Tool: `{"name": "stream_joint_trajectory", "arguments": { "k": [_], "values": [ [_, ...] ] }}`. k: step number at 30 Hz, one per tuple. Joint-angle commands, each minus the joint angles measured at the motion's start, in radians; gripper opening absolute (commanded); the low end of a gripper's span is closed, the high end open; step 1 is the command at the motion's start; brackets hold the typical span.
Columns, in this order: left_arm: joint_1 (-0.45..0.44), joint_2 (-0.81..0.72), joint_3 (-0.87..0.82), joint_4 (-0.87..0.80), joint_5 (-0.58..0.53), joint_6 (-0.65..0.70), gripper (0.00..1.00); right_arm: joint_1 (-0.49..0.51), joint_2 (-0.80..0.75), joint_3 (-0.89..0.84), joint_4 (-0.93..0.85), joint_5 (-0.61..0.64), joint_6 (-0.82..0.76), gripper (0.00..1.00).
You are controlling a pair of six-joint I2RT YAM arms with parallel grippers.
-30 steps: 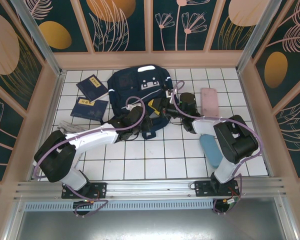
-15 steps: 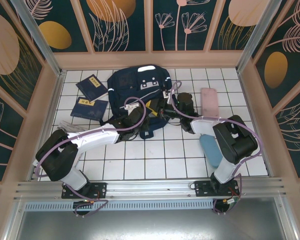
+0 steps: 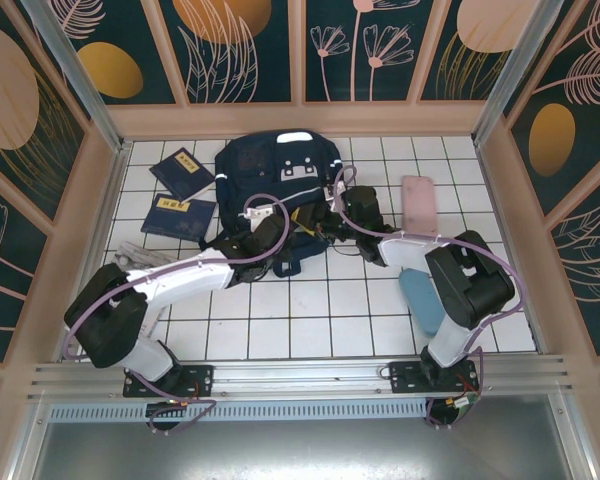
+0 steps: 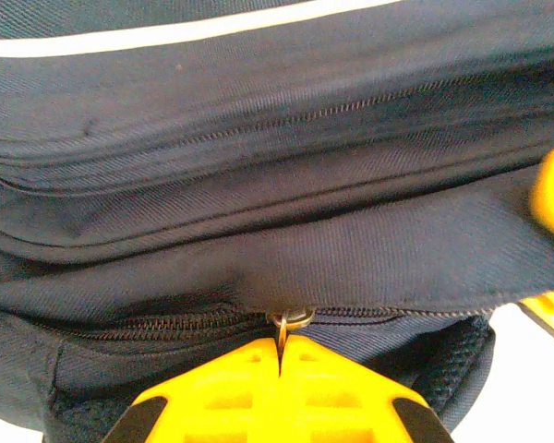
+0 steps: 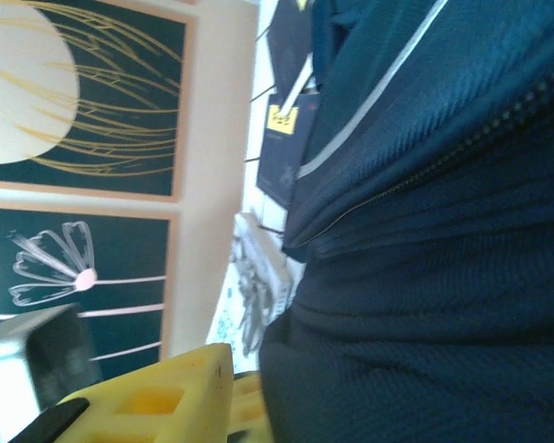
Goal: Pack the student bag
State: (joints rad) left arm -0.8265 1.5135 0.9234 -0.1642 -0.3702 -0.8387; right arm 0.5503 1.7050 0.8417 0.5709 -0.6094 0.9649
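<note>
Jaws of left gripper (image 4: 279, 355) clamp metal zipper pull (image 4: 294, 319) on dark navy fabric backpack (image 3: 275, 165); right gripper's (image 3: 318, 220), cannot tell. Navy booklets (image 3: 183, 172) to their left, unpacked.

Around student bag (image 3: 277, 170): two booklets (image 3: 177, 215) at 9 o'clock, pink case (image 3: 418, 200) at 3, back wall (image 3: 300, 120) close at 12. Free tiles (image 3: 310, 320) at 6, betw. left arm (image 3: 180, 272) & right arm (image 3: 412, 250).
</note>
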Motion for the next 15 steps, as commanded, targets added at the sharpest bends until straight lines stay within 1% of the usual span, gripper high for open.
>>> {"name": "stream_joint_trajectory", "arguments": {
  "k": [1, 3, 5, 8, 9, 11, 12, 15],
  "values": [
    [0.006, -0.065, 0.006, -0.037, -0.058, 0.038, 0.0, 0.005, -0.06, 0.045, -0.1, 0.111, -0.097, 0.34],
    [0.008, -0.075, 0.019, -0.076, -0.052, 0.052, 0.0, 0.002, -0.065, 0.045, -0.147, 0.163, -0.111, 0.32],
    [0.009, -0.075, 0.032, -0.114, -0.061, 0.067, 0.0, 0.003, -0.064, 0.033, -0.161, 0.188, -0.109, 0.3],
    [0.015, -0.066, 0.044, -0.162, -0.071, 0.095, 0.0, 0.002, -0.062, 0.009, -0.152, 0.213, -0.091, 0.28],
    [0.018, -0.063, 0.042, -0.174, -0.071, 0.106, 0.0, -0.027, -0.062, 0.004, -0.152, 0.22, -0.086, 0.26],
    [0.02, -0.058, 0.043, -0.198, -0.07, 0.141, 0.0, -0.034, -0.065, -0.012, -0.148, 0.238, -0.078, 0.24],
    [0.021, -0.056, 0.075, -0.209, -0.073, 0.155, 0.0, -0.037, -0.066, -0.016, -0.148, 0.246, -0.077, 0.24],
    [0.029, -0.047, 0.093, -0.243, -0.081, 0.196, 0.0, -0.046, -0.069, -0.031, -0.148, 0.277, -0.075, 0.22]
  ]
}}
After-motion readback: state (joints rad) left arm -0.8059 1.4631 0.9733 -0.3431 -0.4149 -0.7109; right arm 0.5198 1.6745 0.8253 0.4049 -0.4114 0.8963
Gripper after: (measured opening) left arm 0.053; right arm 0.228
